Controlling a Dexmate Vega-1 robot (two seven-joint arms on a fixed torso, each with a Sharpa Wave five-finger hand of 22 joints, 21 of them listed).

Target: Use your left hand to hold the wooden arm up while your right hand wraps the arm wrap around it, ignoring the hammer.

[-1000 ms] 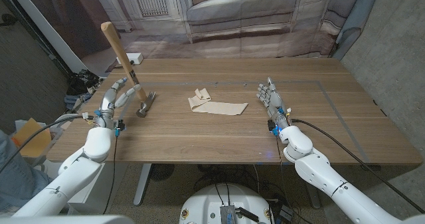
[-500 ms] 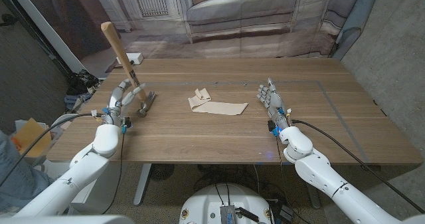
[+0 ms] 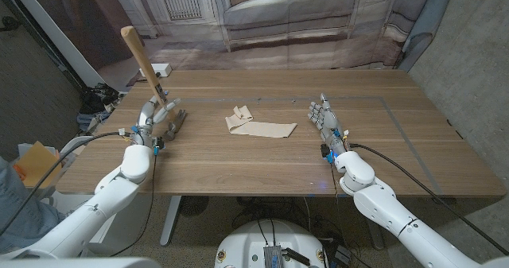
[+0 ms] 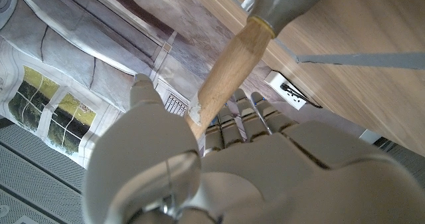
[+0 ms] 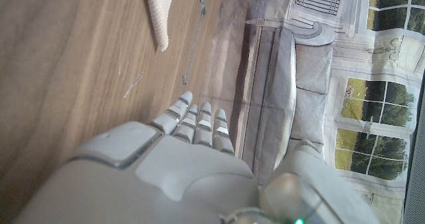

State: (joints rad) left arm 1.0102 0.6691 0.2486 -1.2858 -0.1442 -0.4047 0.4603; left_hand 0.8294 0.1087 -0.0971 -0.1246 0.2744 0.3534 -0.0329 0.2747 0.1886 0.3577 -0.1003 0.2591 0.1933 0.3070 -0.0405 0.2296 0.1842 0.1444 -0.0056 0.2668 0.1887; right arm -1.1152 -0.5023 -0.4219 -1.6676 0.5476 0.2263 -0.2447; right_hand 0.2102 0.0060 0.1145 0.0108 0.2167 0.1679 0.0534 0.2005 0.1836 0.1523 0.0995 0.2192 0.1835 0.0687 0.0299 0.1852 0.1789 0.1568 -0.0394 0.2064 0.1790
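A hammer [image 3: 149, 67] with a wooden handle stands tilted at the table's left, its metal head [image 3: 176, 120] down on the wood; no wooden arm is to be seen. My left hand [image 3: 151, 117] is open around the handle just above the head, and in the left wrist view the handle [image 4: 229, 68] runs between thumb and fingers [image 4: 255, 114]. The beige arm wrap [image 3: 258, 126] lies crumpled at mid-table, also seen in the right wrist view as the wrap [image 5: 159, 11]. My right hand [image 3: 326, 118] stands open to the right of it, fingers spread, touching nothing.
A small white box [image 3: 161, 67] sits at the table's far left edge behind the hammer. A printed sofa backdrop [image 3: 278, 13] hangs behind the table. A blue sleeve [image 3: 9, 190] and an orange object [image 3: 33, 161] show at the left edge.
My left hand has moved right along the table to the hammer's lower handle and is closing around it. The hammer head has shifted slightly. The right hand and the wrap have stayed still.
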